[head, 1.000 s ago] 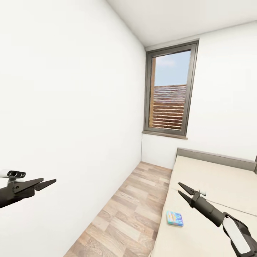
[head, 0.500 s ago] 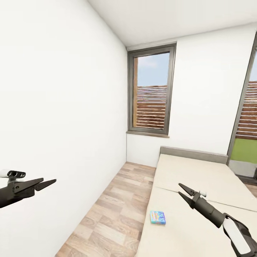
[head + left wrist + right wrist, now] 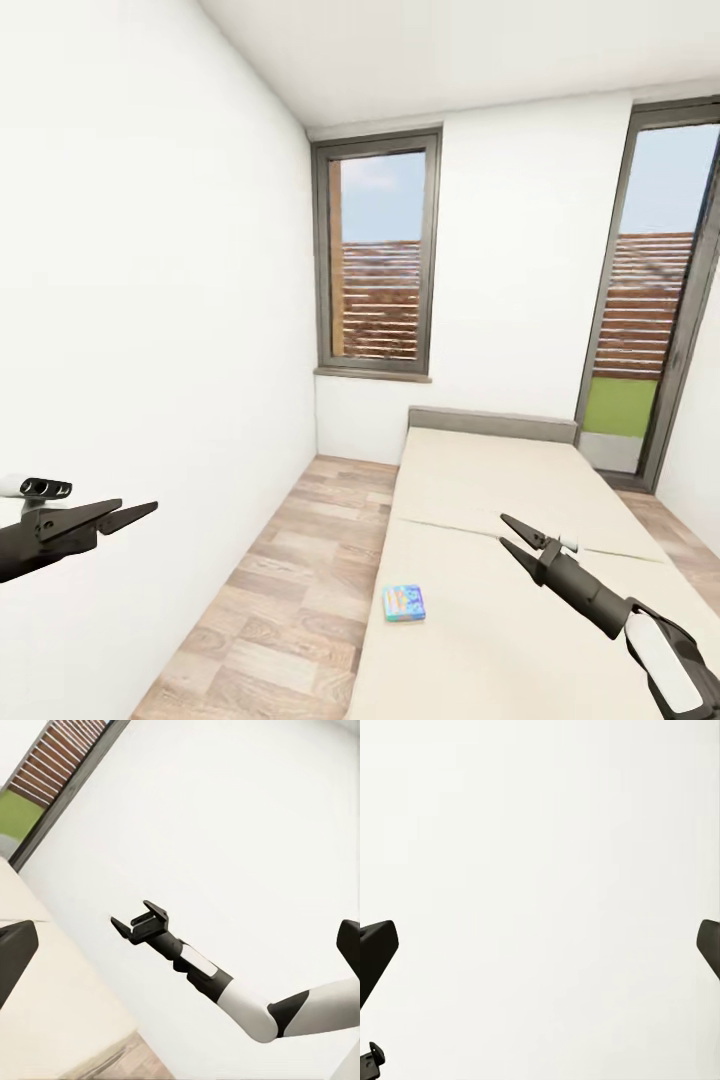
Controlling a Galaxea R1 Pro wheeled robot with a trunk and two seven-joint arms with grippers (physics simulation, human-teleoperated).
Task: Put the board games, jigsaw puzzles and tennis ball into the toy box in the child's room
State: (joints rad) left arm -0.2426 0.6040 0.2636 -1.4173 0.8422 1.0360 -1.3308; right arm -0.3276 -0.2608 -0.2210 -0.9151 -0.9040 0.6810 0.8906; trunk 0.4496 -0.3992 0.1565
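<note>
Head view looks down a narrow white-walled room toward the bed [image 3: 480,470], its beige mattress running away to a grey headboard under two tall windows [image 3: 378,255]. A small blue board game [image 3: 404,603] lies flat on the near part of the mattress, close to the edge that meets the wood-plank floor [image 3: 290,590]. The left gripper [image 3: 135,514] hangs in front of the white wall [image 3: 150,300], well apart from the box, its fingers spread and empty. The right gripper [image 3: 512,533] hovers above the mattress, to the right of the box and not touching it — jaws parted, nothing between them; the left wrist view catches it [image 3: 137,919] open against the wall as well. The step in hand looks like the approach to the bed for the first pickup. To do it well, I would bring the base close enough that the box sits squarely under the right arm, then lower that gripper from above with its fingers across the box's shorter side. The soft mattress and the thin box probably leave little to bite on — so a grip at an edge seems wiser than a push.
</note>
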